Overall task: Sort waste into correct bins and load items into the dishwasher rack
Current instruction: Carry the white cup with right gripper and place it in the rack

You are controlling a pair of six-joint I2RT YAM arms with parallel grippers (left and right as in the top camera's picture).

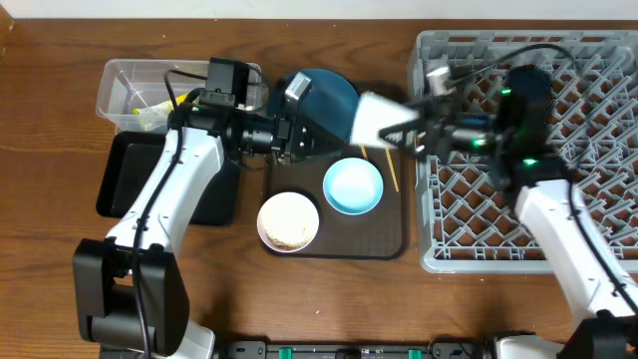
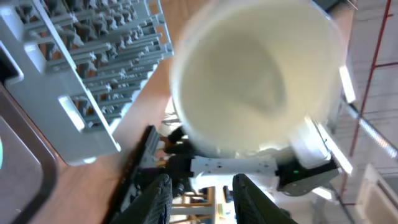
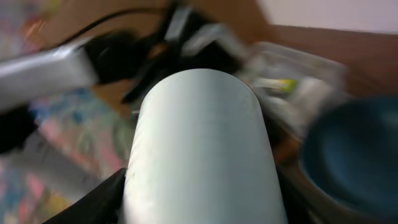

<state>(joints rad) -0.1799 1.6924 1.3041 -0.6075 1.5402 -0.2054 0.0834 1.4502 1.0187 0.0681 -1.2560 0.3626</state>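
Cup hangs pinched in your right gripper beside the seemingly bare rack, your left gripper spread near the plate, with blue bowl, white bowl and chopsticks not yet loaded.

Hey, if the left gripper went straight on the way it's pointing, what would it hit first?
Most likely the small white cup, held in the right gripper: its open mouth fills the left wrist view ahead of the left gripper. The gap between them is hard to judge.
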